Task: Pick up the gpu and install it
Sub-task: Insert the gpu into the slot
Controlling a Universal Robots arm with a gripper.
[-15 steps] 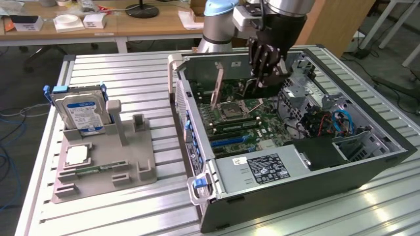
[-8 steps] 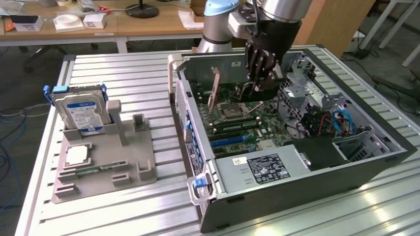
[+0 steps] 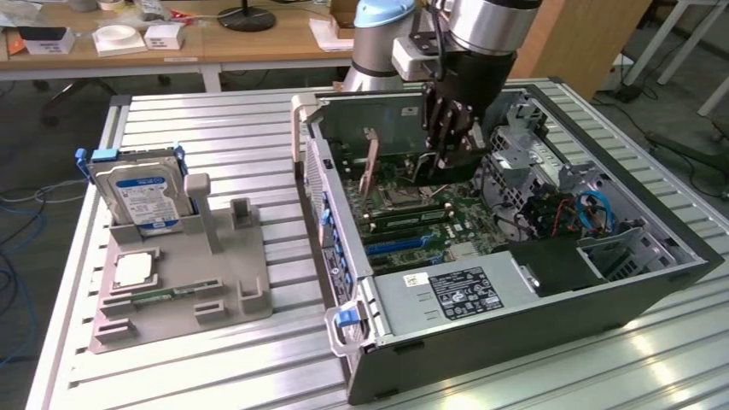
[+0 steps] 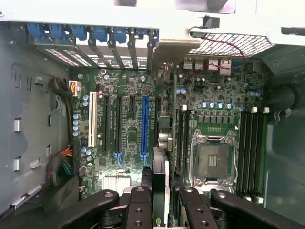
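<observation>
Here the end effector (image 3: 448, 152) hangs inside the open computer case (image 3: 569, 312), its fingers (image 4: 138, 207) pinched narrow on the gpu (image 4: 161, 169) — the dark card stands edge-on between them, close over the motherboard (image 4: 128, 119) beside the long blue slot (image 4: 144, 126). Well apart from it, out on the bench (image 3: 228, 128), a silver hard drive (image 3: 139, 196) stands in a grey holder (image 3: 217, 282).

Black gpu (image 3: 440, 173), green motherboard (image 4: 129, 143)
</observation>
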